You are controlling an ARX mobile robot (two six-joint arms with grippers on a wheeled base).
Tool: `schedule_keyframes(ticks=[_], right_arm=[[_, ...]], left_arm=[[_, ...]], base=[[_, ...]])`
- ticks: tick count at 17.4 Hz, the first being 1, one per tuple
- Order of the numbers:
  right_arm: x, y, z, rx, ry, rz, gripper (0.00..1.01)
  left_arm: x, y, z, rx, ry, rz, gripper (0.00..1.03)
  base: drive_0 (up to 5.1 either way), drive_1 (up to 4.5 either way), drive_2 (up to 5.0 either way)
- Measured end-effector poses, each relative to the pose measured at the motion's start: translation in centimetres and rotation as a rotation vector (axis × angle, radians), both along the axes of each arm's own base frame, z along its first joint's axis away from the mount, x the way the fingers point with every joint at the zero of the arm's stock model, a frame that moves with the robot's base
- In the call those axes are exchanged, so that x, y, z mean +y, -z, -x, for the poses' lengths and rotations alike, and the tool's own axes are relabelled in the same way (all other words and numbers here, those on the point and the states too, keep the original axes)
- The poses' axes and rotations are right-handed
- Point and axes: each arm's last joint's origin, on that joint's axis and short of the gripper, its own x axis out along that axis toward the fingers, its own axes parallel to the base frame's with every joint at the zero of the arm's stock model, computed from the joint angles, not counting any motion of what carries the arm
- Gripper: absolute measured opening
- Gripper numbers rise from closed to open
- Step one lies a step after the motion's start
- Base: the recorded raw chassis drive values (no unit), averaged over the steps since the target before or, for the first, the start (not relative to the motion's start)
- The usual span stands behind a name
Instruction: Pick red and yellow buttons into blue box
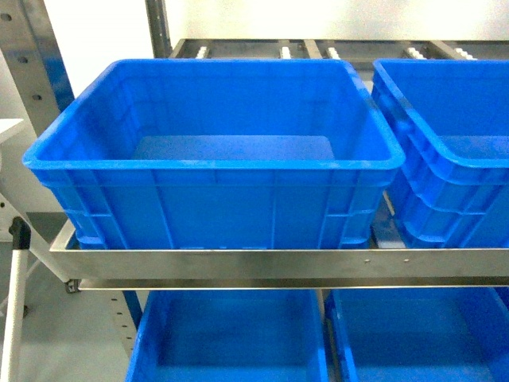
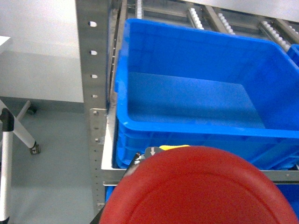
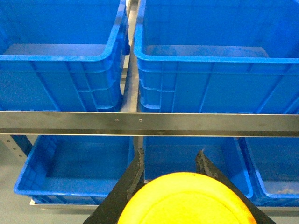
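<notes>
Before the blue box (image 1: 215, 159) on the shelf, my left claw (image 2: 140, 163) grips the red button (image 2: 201, 186), my right claw (image 3: 170, 165) the yellow button (image 3: 187, 200).

A grey metal rack shelf (image 1: 238, 263) with roller rails at the back carries two large deep bright-blue plastic crates (image 1: 215, 151) – they stand side by side, nearly touching. On the lower level stand more blue plastic crates (image 3: 79, 172).

No readable text, brand name or number is found in any view. Only a small white arrow mark is seen on a grey tab (image 2: 152, 151) just above the round red button cap (image 2: 201, 191).
</notes>
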Motion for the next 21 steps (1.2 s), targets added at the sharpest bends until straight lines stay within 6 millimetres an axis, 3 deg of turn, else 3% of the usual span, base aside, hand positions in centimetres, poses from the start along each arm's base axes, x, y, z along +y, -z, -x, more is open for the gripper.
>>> schedule_keyframes(ticks=[21], right_arm=[[0.00, 0.01, -0.01, 0.001, 0.000, 0.000, 0.28]], left_arm=[[-0.01, 0.00, 0.00, 0.000, 0.001, 0.000, 0.25]], base=[[4.6, -3.27, -1.2]])
